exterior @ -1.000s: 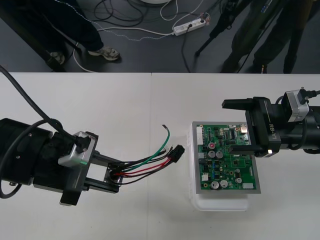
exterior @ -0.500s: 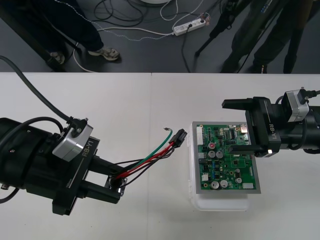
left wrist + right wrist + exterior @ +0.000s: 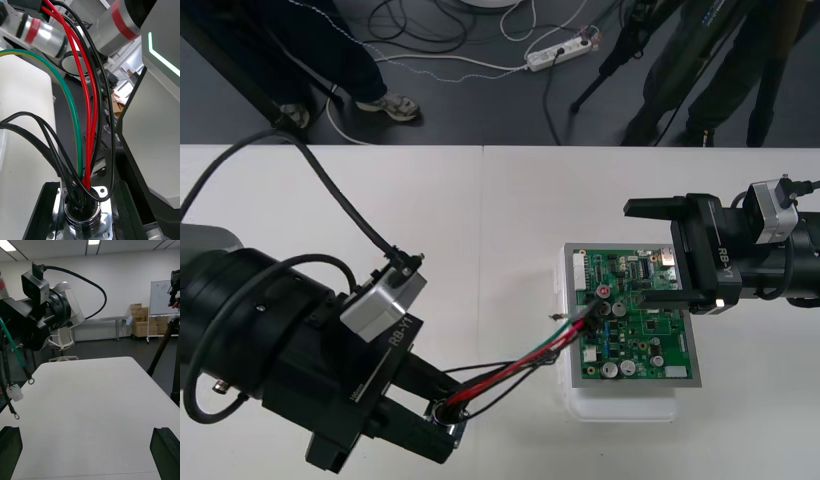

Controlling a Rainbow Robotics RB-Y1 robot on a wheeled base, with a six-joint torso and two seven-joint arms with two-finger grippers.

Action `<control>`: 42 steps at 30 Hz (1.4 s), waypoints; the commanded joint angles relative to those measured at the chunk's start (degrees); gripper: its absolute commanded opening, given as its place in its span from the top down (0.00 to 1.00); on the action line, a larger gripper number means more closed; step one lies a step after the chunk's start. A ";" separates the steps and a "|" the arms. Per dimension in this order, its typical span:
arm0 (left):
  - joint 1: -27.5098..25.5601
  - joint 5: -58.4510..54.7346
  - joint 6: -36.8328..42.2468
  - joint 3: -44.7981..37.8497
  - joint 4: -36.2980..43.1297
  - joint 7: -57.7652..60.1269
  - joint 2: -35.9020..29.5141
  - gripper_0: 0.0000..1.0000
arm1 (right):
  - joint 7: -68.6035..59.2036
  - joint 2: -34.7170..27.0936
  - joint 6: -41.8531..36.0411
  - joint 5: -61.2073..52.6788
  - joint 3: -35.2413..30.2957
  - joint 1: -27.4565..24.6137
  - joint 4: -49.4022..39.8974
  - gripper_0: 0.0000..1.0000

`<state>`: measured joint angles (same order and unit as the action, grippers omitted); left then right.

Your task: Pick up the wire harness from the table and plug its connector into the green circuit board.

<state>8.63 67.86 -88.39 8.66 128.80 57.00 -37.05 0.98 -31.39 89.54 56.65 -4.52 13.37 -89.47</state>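
Observation:
My left gripper is shut on the harness's round metal socket near the table's front edge. In the left wrist view the socket sits between the two fingers. Red, black and green wires stretch from it up and right to the green circuit board on its white base. The plug end is over the board's left part; whether it is seated I cannot tell. My right gripper is open above the board's far half, its fingers wide apart.
A loose green wire with a ring terminal hangs just left of the board. In the right wrist view the left arm's camera stands close, beside the hanging wires. Bare table lies behind and between the arms.
My left arm has swung right and toward the front edge with the harness. The plug end went from left of the board to over the board's left part. The right arm has not moved.

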 commanded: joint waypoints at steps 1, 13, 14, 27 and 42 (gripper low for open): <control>3.67 -1.06 -1.61 4.62 -0.92 2.59 -1.09 1.00 | 2.27 -1.04 0.46 -0.93 -0.93 1.57 -0.53 0.00; 7.71 -0.27 -1.61 6.46 -8.04 1.80 4.88 1.00 | 2.98 -1.30 0.46 -0.93 -0.93 1.57 -0.62 0.00; 8.15 0.25 -1.61 6.37 -8.31 1.80 5.50 1.00 | 2.98 -1.30 0.46 -0.93 -0.93 1.57 -0.62 0.00; 11.93 3.42 1.12 11.74 -11.56 1.80 7.96 1.00 | 2.89 -2.00 0.46 -3.48 -0.05 1.48 -0.62 0.00; 14.22 3.33 8.32 17.98 -12.53 1.36 9.19 1.00 | 2.18 -5.87 0.46 -9.63 2.50 1.57 -0.62 0.00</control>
<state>20.44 71.32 -84.59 24.76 115.96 57.00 -29.51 1.13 -34.90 89.55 48.27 -2.80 13.39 -89.45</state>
